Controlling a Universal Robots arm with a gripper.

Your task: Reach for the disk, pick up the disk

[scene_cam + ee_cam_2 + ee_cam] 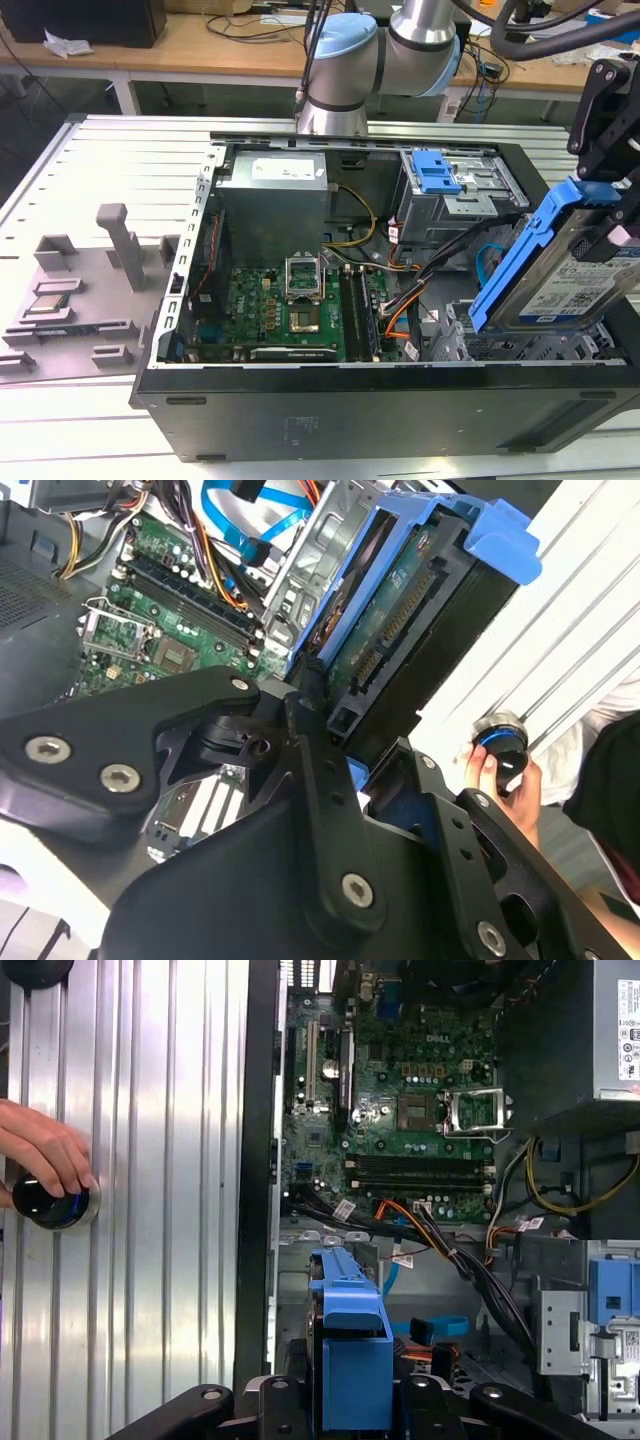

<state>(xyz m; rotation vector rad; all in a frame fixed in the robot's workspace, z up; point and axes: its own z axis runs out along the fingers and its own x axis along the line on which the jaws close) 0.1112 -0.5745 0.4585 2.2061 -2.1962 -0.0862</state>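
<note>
I see the hand [612, 150] at the exterior view's right, clamped on the disk [570, 265], which hangs tilted above the open case [380, 400], clear of the bay below it. Inside the case lie the green board [290, 310] and the silver power supply [275, 205]. On the tabletop [120, 170] at the exterior view's left stands a grey fixture [75, 290].

Pincer [612, 215]: we see it clamped on the disk [560, 270], which is tilted above the case [380, 410].
Below the pincer: motherboard [290, 305] on the case floor.
Beyond the motherboard: power supply [275, 195].
Beside the pincer, outside the case: a hand [40, 1155] on a knob [50, 1200], on the surface [140, 1210].
</note>
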